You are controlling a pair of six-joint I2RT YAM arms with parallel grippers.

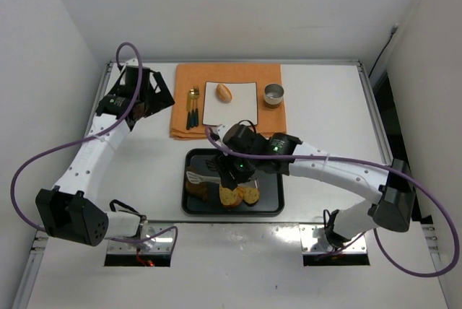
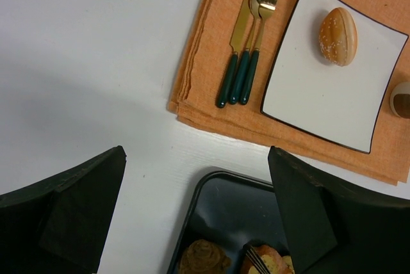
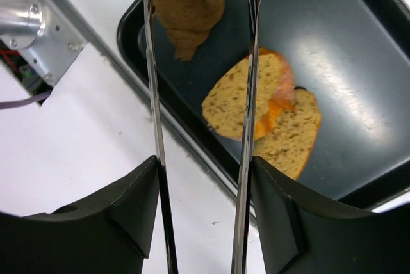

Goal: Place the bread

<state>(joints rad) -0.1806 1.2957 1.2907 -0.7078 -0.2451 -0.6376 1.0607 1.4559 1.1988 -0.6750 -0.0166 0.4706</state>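
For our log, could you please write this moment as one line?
right gripper holding tongs over tray | bread slices in tray | left gripper open | roll on plate

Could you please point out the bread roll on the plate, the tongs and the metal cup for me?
bread roll (image 2: 337, 36): left wrist view, centre of its crust.
tongs (image 3: 152, 63): right wrist view, on the left blade.
metal cup (image 1: 273, 94): top external view, its inside.

Orange rectangular cloth placemat, folded double, lies at the far centre of the white table. Gold-coloured cutlery with dark green handles, a knife, spoon and fork side by side, rests on its left part. Small round metal cup stands upright on its right part.
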